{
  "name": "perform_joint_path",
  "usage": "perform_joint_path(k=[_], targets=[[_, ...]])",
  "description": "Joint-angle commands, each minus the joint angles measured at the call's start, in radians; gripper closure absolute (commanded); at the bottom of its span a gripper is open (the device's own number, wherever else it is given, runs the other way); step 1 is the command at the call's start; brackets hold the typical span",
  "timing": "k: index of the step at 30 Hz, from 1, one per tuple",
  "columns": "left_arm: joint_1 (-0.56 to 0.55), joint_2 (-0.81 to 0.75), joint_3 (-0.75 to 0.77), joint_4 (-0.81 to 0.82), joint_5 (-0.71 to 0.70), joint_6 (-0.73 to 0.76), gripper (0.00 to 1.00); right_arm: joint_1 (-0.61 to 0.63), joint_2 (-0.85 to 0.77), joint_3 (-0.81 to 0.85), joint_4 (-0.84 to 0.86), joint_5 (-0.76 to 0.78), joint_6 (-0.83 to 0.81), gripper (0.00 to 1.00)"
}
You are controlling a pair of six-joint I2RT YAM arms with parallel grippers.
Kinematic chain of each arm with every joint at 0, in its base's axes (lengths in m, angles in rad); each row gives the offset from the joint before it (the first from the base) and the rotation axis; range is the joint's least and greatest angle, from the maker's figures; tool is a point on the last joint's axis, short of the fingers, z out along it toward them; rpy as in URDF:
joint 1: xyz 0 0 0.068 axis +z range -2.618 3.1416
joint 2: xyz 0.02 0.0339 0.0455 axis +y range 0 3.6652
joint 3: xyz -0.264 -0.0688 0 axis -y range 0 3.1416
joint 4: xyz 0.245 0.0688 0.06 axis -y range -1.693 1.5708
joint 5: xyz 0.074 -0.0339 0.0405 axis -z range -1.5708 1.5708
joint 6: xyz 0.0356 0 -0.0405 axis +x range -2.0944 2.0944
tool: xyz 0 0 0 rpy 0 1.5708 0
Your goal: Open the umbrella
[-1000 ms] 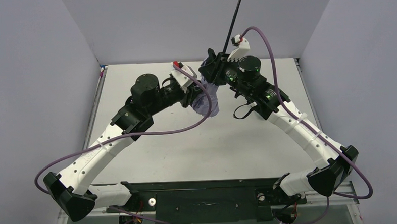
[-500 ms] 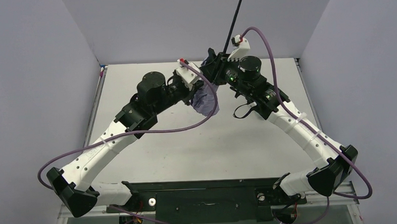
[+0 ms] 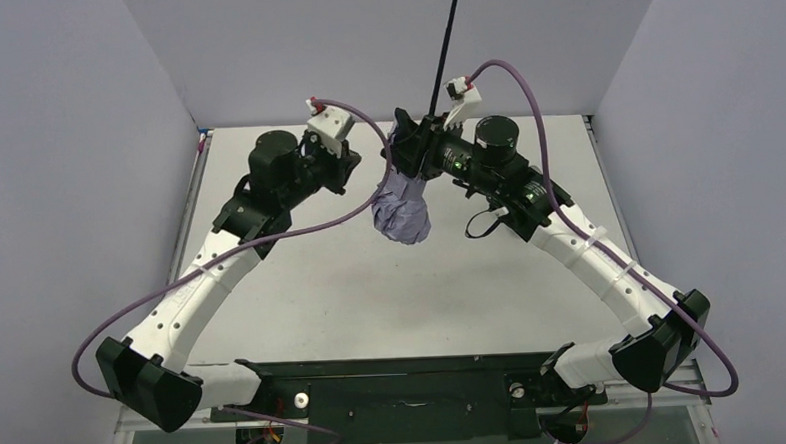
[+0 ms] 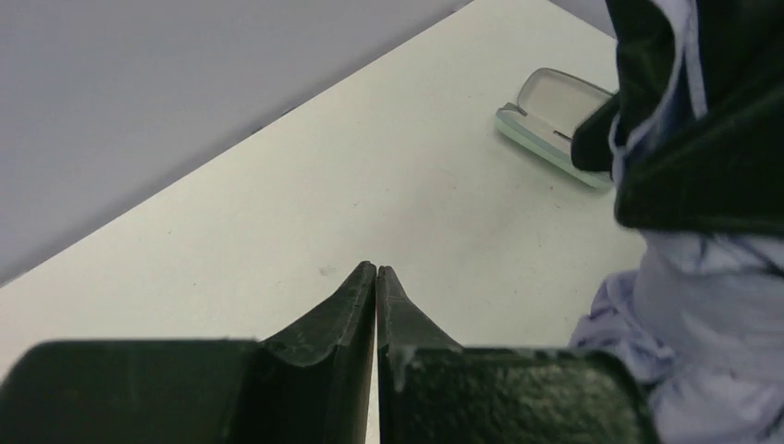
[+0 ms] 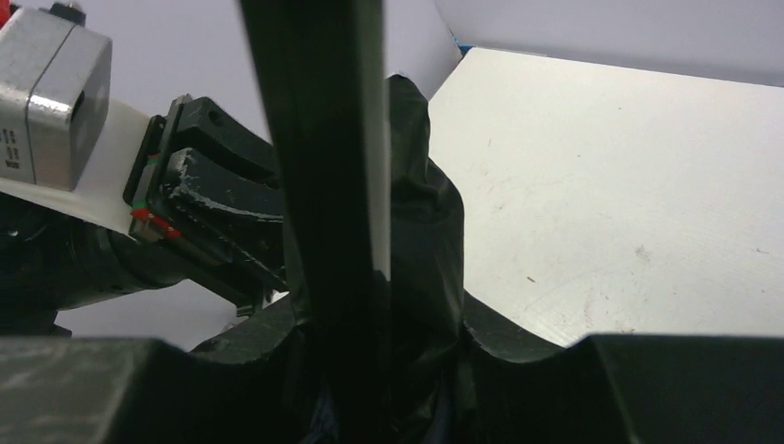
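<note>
The umbrella (image 3: 401, 210) hangs above the table as a crumpled bundle of lavender fabric, and its thin black shaft (image 3: 446, 39) rises out of the top of the frame. My right gripper (image 3: 408, 147) is shut on the umbrella where shaft and black fabric meet. In the right wrist view the shaft (image 5: 319, 139) and folded black fabric (image 5: 425, 213) fill the space between the right gripper (image 5: 384, 324) jaws. My left gripper (image 3: 347, 167) sits to the left of the bundle, apart from it. The left gripper (image 4: 376, 270) is shut on nothing, with lavender fabric (image 4: 684, 305) at its right.
A pale green glasses case (image 4: 555, 116) lies open on the white table (image 4: 277, 231) beyond the umbrella. Grey walls close in the table at the left, back and right. The left arm's wrist (image 5: 213, 199) shows close to the left of the shaft.
My left gripper let go of the lavender fabric, shut, and drew back to the left. The right gripper shifted left, the shaft now stands more upright, and the bundle hangs free.
</note>
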Motion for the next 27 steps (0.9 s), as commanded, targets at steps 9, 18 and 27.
perform_joint_path(k=[9, 18, 27], targets=[[-0.051, -0.162, -0.098, 0.114, 0.421, 0.016, 0.46, -0.027, -0.042, 0.014, 0.024, 0.225, 0.062, 1.0], [-0.16, -0.079, -0.033, 0.152, 0.288, 0.048, 0.46, -0.009, -0.048, 0.013, 0.024, 0.213, 0.075, 1.0], [-0.162, -0.055, -0.021, 0.192, 0.181, 0.039, 0.79, 0.007, -0.069, -0.011, 0.046, 0.175, 0.059, 1.0]])
